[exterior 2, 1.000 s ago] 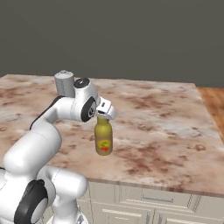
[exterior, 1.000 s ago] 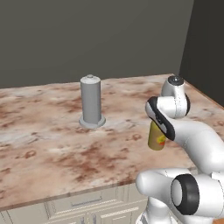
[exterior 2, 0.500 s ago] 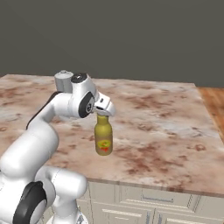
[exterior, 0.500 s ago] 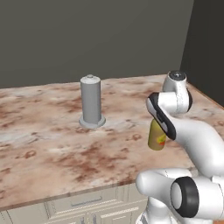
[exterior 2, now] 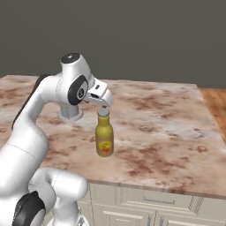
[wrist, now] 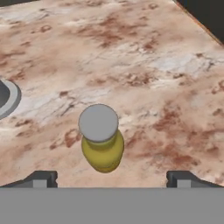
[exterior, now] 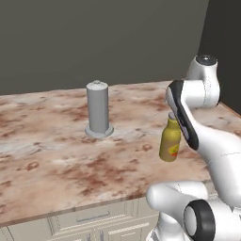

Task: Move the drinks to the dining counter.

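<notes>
Bottle (exterior 2: 104, 137) stands upright on the dining counter (exterior 2: 167, 128), near its front edge; tool (exterior 2: 103, 105) spread apart above.

Both base views look forward and down across the marble surface (exterior: 52, 160) toward the dark wall, sharing the bottle (exterior 2: 104, 137); the hand view looks down on its cap from close above.

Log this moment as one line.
gripper: open above bottle | drink bottle: upright on dining counter | grey cylinder: beside
</notes>
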